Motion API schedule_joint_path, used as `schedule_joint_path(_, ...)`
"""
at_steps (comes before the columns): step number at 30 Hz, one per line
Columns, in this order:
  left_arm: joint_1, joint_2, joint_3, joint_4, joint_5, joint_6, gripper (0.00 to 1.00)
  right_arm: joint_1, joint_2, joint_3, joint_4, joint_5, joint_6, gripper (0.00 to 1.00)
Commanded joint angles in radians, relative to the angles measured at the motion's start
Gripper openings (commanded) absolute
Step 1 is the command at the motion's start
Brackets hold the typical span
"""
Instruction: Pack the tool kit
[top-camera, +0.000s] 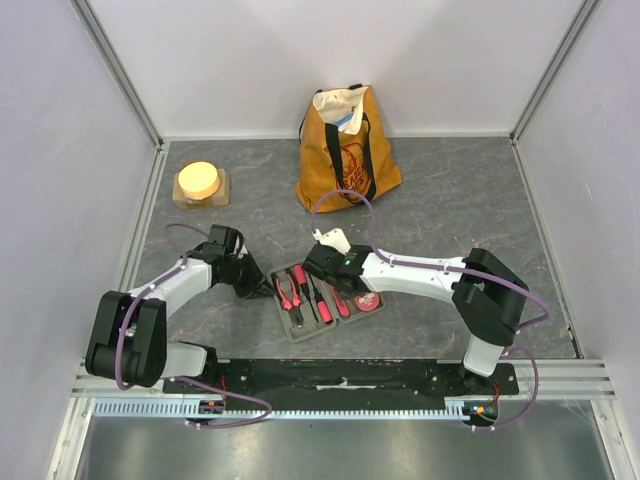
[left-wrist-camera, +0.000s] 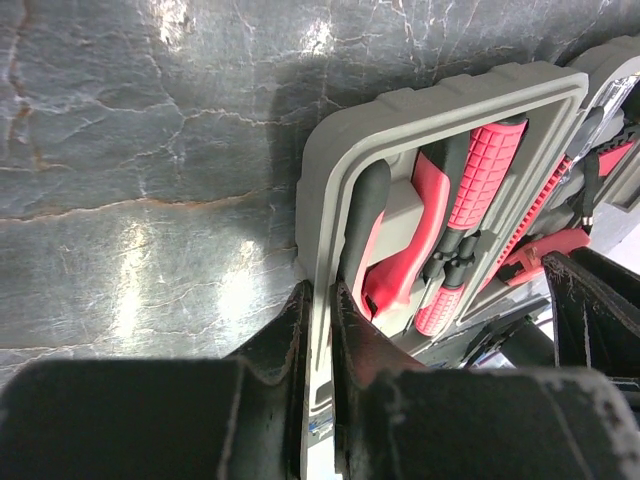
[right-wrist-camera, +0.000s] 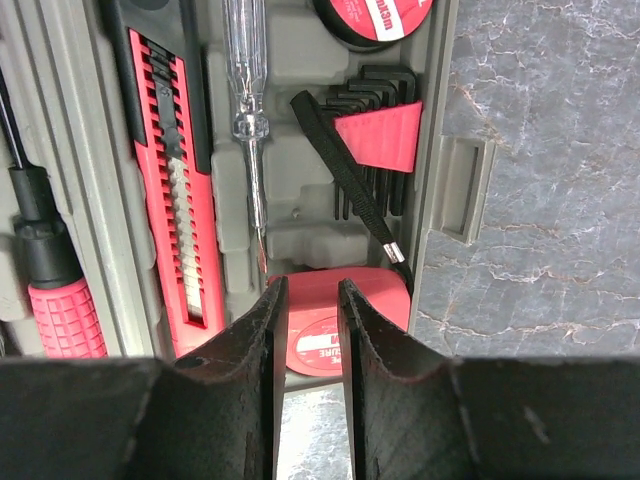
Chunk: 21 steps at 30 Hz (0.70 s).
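Note:
The tool kit case (top-camera: 300, 325) lies open on the table between the two arms, with red-and-black tools in its moulded slots. My left gripper (top-camera: 262, 285) is at the case's left edge. In the left wrist view the left gripper (left-wrist-camera: 320, 290) is shut on the grey rim (left-wrist-camera: 440, 100), one finger outside it and one inside, next to the pliers (left-wrist-camera: 432, 200) and a screwdriver (left-wrist-camera: 485, 170). My right gripper (right-wrist-camera: 310, 288) hovers over the red tape measure (right-wrist-camera: 380, 295), its jaws a narrow gap apart with nothing between them. The knife (right-wrist-camera: 165, 170), a clear screwdriver (right-wrist-camera: 245, 100) and hex keys (right-wrist-camera: 375, 140) lie in their slots.
A mustard-yellow tote bag (top-camera: 345, 150) stands at the back centre. A round yellow-topped tan block (top-camera: 200, 183) sits at the back left. White walls close in the left, right and back sides, and a black base rail (top-camera: 340, 375) runs along the near edge.

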<state>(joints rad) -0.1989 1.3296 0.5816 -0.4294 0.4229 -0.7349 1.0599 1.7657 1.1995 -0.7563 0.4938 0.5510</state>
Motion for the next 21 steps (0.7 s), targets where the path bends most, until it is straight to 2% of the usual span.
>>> schedule_joint_path(1, 0.001, 0.046, 0.009, -0.032, -0.18, 0.005, 0.09, -0.005, -0.052, -0.017, -0.009, -0.03, 0.006, 0.31)
schedule_joint_path(13, 0.003, 0.08, 0.006, -0.011, -0.145, -0.009, 0.09, -0.006, -0.081, -0.135, -0.008, -0.074, 0.138, 0.31)
schedule_joint_path(18, 0.001, 0.086, -0.005, 0.023, -0.105, -0.034, 0.09, -0.005, -0.09, -0.135, 0.012, -0.069, 0.182, 0.36)
schedule_joint_path(21, 0.001, 0.088, 0.0, 0.024, -0.099, -0.034, 0.09, -0.006, -0.107, -0.078, 0.009, -0.022, 0.168, 0.4)
